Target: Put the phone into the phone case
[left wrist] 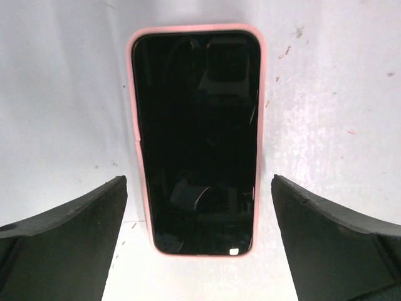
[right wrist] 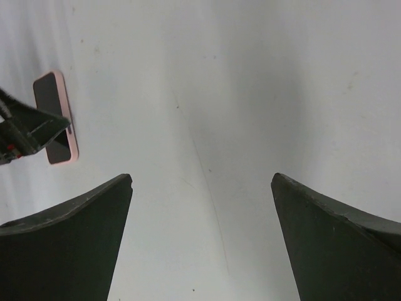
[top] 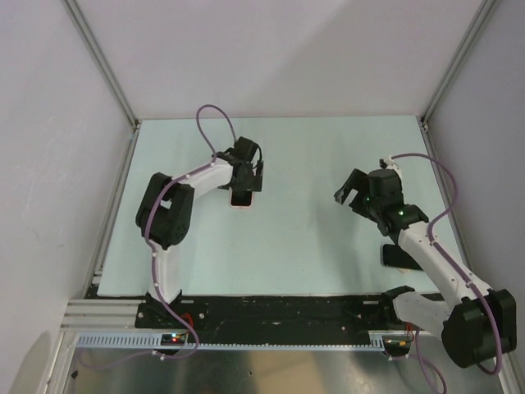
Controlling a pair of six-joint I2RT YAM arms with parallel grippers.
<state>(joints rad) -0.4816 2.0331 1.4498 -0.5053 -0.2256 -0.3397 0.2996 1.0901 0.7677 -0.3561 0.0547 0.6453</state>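
2 claws over 1 pale table (top: pixel 312 246), both seen from above and from their own little cameras.

Starting on the left with the left claw (left wrist: pixel 198 182): spread wide open, holding nothing at all. 2 black fingers (left wrist: pixel 69 251), 1 on each side, with a big gap in the middle. Lying flat in that gap, the phone (left wrist: pixel 195 144), shiny black screen facing up. Not touching either finger, with a strip of bare table on both sides. Near end of the phone back between the fingers, far end sticking out well past their tips. Wrapped snug around it, the phone case (left wrist: pixel 195 29), showing as a thin pink rim all the way round the black glass. Phone already sitting inside. How high above the phone: cannot tell.

Moving to the right, the right claw (right wrist: pixel 202 178): also spread wide open, also holding nothing. Only bare table in the gap, with a few faint scratches. Well apart from the phone. Seen from this claw's own camera, phone and pink rim small and far off to the left, ahead of the fingers, partly hidden behind a dark bit of the left claw.
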